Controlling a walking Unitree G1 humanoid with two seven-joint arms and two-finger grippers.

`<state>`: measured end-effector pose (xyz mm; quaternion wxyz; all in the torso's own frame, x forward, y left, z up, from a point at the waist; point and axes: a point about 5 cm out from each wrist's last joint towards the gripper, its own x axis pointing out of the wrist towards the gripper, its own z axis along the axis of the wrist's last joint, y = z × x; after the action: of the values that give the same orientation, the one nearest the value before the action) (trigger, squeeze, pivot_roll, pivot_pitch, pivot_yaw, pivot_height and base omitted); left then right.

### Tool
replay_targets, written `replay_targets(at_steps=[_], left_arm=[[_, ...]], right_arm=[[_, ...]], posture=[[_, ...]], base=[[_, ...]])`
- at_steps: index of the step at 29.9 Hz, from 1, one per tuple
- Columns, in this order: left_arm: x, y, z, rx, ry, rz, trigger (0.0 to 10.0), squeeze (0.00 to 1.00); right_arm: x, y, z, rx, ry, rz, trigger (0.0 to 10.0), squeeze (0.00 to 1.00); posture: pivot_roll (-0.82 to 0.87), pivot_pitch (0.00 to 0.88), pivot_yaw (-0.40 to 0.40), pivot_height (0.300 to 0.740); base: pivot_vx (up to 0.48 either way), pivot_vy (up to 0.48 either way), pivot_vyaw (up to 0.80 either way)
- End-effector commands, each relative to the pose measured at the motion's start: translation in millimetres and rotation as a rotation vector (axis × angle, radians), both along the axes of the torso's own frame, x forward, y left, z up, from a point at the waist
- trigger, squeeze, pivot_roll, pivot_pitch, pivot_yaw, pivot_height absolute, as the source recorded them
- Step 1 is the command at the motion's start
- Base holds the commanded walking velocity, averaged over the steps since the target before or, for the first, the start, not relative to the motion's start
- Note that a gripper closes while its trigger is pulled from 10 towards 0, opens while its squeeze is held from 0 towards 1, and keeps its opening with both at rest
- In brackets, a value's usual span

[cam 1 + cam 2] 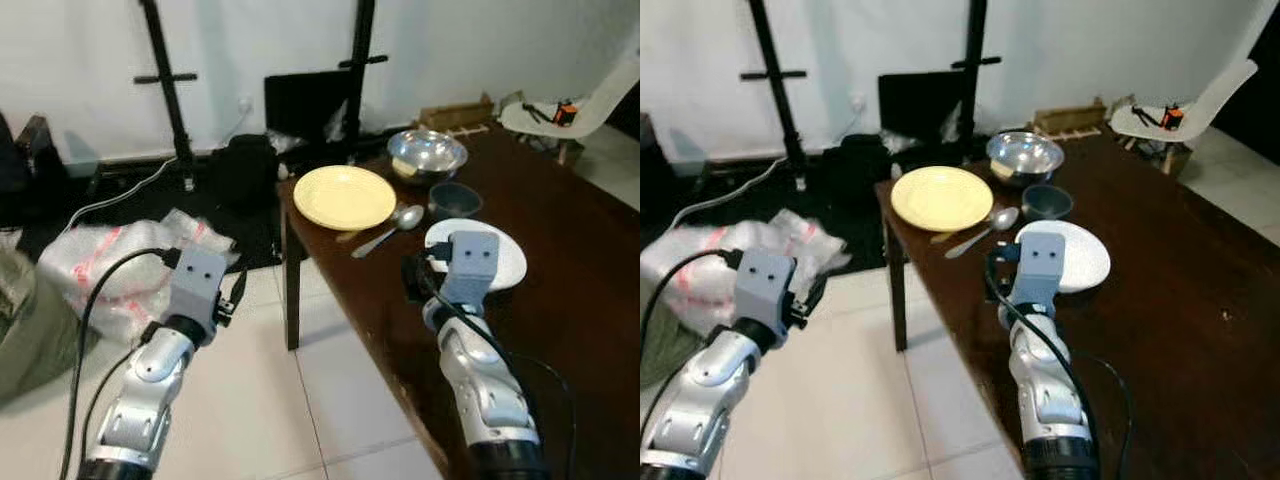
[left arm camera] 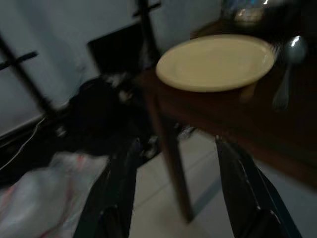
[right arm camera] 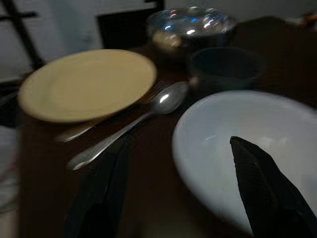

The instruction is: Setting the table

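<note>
A dark wooden table [image 1: 560, 330] carries a yellow plate [image 1: 344, 196], a metal spoon [image 1: 390, 228] with a fork half under the yellow plate's edge, a white plate [image 1: 505, 258], a small dark bowl [image 1: 454, 200] and a shiny metal bowl [image 1: 427, 153]. My right gripper [image 3: 181, 146] hovers low over the table's near part, open, one finger over the white plate [image 3: 237, 148] and the other near the spoon [image 3: 133, 124]. My left gripper [image 2: 176, 146] is open above the floor, left of the table, facing the yellow plate [image 2: 215, 62].
On the floor to the left lies a crumpled plastic bag [image 1: 110, 265]. Two black stands [image 1: 170, 90] and a black bag [image 1: 240, 165] are by the back wall. A white chair [image 1: 580, 105] and a wooden crate [image 1: 455, 112] sit beyond the table's far end.
</note>
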<state>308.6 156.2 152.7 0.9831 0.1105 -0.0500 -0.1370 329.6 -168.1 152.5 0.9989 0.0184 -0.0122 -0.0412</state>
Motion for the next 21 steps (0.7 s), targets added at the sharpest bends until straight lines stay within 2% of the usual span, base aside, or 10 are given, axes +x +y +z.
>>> replay_targets(at_steps=[1,4,5,6,9,11,17,21], left_arm=[[-2.2,2.3,-2.3,-0.002,0.025,-0.016,10.0,0.05],[-5.9,-1.7,-0.3,-0.012,0.065,-0.108,10.0,0.0],[-5.9,-1.7,-0.3,-0.012,0.065,-0.108,10.0,0.0],[-8.5,-3.7,1.4,-0.013,0.077,-0.161,10.0,0.0],[-13.2,-8.0,10.6,-0.032,0.093,-0.272,10.0,0.0],[-13.8,-9.0,13.5,-0.037,0.092,-0.289,10.0,0.0],[-12.7,-20.6,32.0,-0.068,0.068,-0.375,10.0,0.0],[-11.0,-25.0,35.3,-0.049,0.077,-0.406,10.0,0.0]], right_arm=[[-0.8,2.9,-2.5,0.007,0.014,0.003,10.0,0.0],[-0.1,2.2,-1.4,0.0,0.018,-0.012,10.0,0.0],[-0.1,2.2,-1.4,0.0,0.018,-0.012,10.0,0.0],[0.4,0.4,-0.9,-0.008,0.021,-0.027,10.0,0.0],[1.2,-6.9,1.0,-0.047,0.025,-0.078,10.0,0.0],[1.1,-8.9,1.5,-0.059,0.026,-0.091,10.0,0.0],[-2.2,-28.3,-3.4,-0.123,0.081,-0.217,10.0,0.0],[-4.4,-37.5,-4.9,-0.142,0.094,-0.267,10.0,0.0]], posture=[[-0.05,0.0,0.073,0.74],[-0.04,0.0,0.071,0.74],[-0.04,0.0,0.071,0.74],[-0.04,0.0,0.069,0.74],[-0.04,0.0,0.069,0.74],[-0.04,0.0,0.069,0.74],[-0.04,0.0,0.071,0.74],[-0.04,0.0,0.071,0.74]], base=[[0.48,0.0,-0.8],[0.16,0.0,-0.8],[0.0,0.0,-0.8],[0.0,0.0,-0.57],[0.0,0.0,0.0],[0.0,0.0,0.0],[0.0,0.0,0.0],[0.0,0.0,0.0]])
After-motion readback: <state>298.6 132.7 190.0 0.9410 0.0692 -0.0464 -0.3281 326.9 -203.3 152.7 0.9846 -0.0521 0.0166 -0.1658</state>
